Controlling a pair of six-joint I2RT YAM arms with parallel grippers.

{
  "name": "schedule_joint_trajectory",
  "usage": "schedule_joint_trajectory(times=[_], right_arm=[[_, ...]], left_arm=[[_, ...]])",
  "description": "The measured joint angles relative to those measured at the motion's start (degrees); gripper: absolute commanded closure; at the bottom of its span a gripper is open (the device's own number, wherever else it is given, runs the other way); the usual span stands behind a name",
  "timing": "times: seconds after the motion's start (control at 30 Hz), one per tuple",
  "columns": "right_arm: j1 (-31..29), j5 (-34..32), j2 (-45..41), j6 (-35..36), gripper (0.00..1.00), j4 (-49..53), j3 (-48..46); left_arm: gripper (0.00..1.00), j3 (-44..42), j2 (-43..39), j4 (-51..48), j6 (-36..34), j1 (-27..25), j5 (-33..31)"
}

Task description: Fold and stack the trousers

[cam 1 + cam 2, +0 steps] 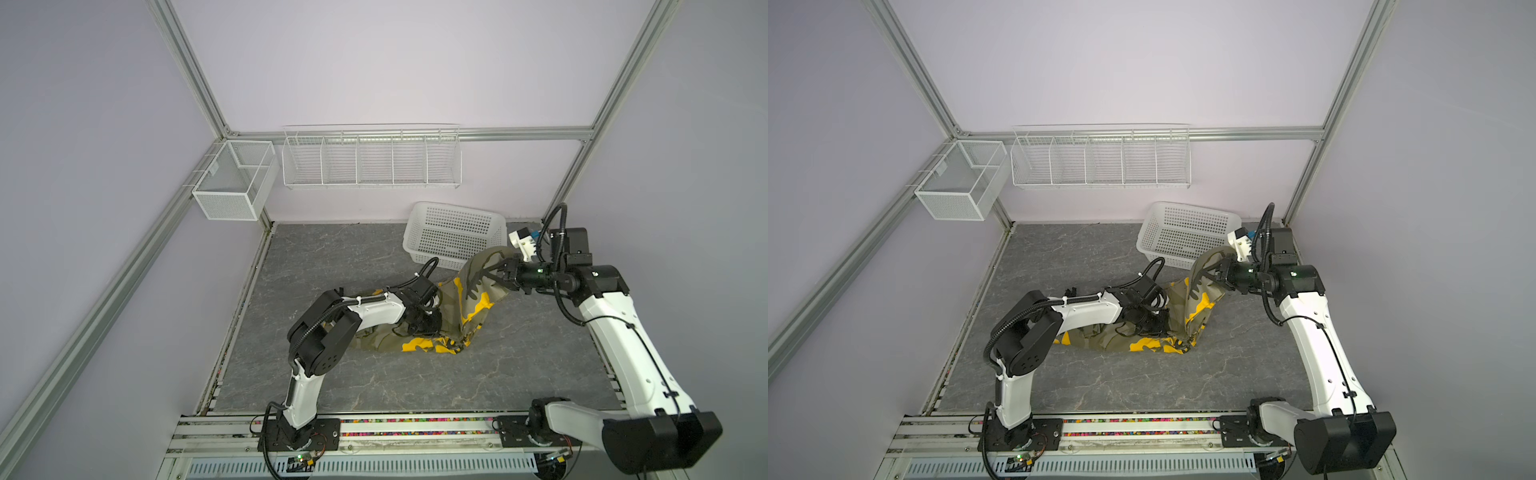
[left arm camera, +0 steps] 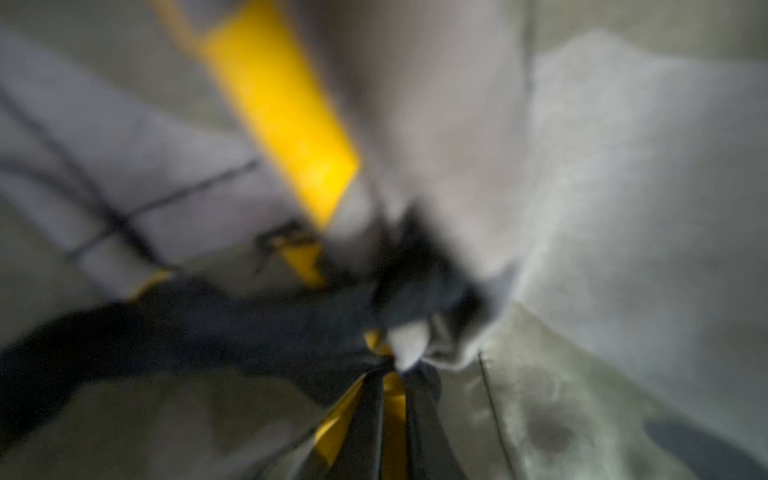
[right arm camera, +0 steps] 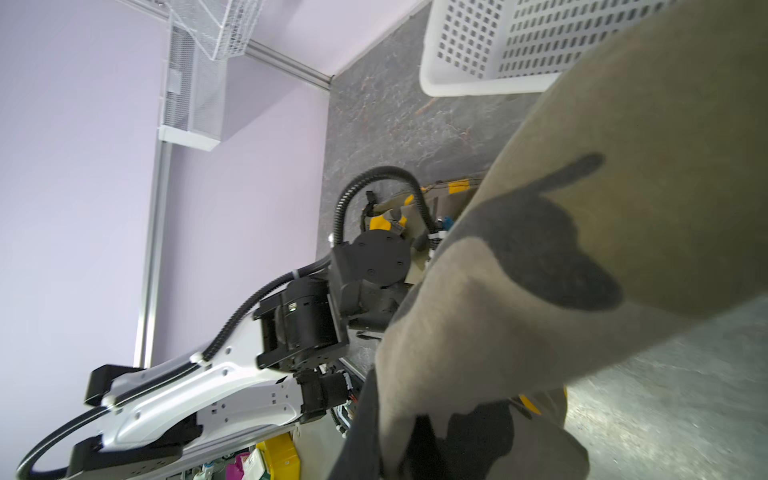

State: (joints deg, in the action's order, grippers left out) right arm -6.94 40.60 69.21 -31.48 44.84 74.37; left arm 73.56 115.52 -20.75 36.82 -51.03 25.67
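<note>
My left end effector (image 1: 424, 326) sat low on the trousers (image 1: 415, 345), crumpled on the bench (image 1: 324, 266); it was closed. My right end effector (image 1: 500, 272) pinched one lifted end. Soft, light, limp cloth: probably best grasped at waistband or hems.

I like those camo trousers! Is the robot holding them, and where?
Yes. The right gripper pinches the raised end of the trousers; the left gripper seems to pinch the part lying flat.
</note>
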Motion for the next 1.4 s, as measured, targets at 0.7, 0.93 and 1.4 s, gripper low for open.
schedule_joint_trajectory(times=[0.7, 0.93, 1.4], right_arm=[[-8.7, -2.2, 3.0, -6.1, 0.93, -9.4, 0.5], [-12.0, -3.3, 4.9, -6.7, 0.93, -9.8, 1.5], [-29.5, -13.4, 15.7, -10.7, 0.93, -11.9, 9.1]], left_arm=[[0.73, -1.6, -10.0, -3.7, 1.4, 0.5, -1.7], [0.67, -3.8, -15.9, -11.8, -0.8, 2.8, -5.0], [0.63, -15.5, -31.7, -28.7, -7.4, 28.1, -18.8]])
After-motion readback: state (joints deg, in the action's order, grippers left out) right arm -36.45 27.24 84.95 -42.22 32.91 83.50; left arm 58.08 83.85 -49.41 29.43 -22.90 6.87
